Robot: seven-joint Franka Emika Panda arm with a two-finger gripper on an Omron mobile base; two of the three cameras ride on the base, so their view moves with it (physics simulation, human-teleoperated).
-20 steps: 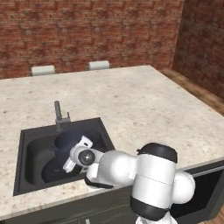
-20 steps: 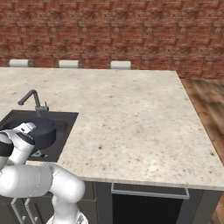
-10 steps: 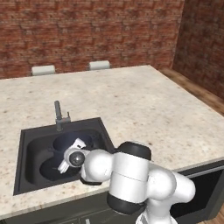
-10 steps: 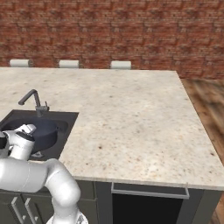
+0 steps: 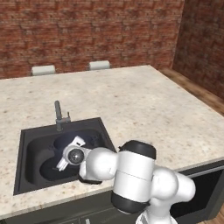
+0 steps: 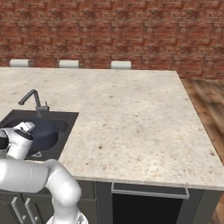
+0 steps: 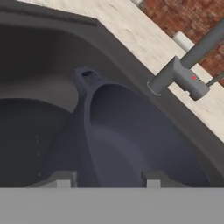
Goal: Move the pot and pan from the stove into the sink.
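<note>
Blue-grey pot (image 7: 131, 144) now sits in the sink (image 5: 26, 144), where a second ago I carried it lower. My tool (image 7: 107, 178) straddles its rim, jaws partly apart; grip uncertain. Pan is in the sink too.

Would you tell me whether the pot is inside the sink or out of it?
Inside: the pot sits down in the sink basin, below the faucet.

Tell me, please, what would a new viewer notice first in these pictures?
First the white arm, bent down into the dark sink near the counter's front edge. Its tool hangs low over the dark blue-grey pot that sits in the basin, just below the grey faucet.
</note>
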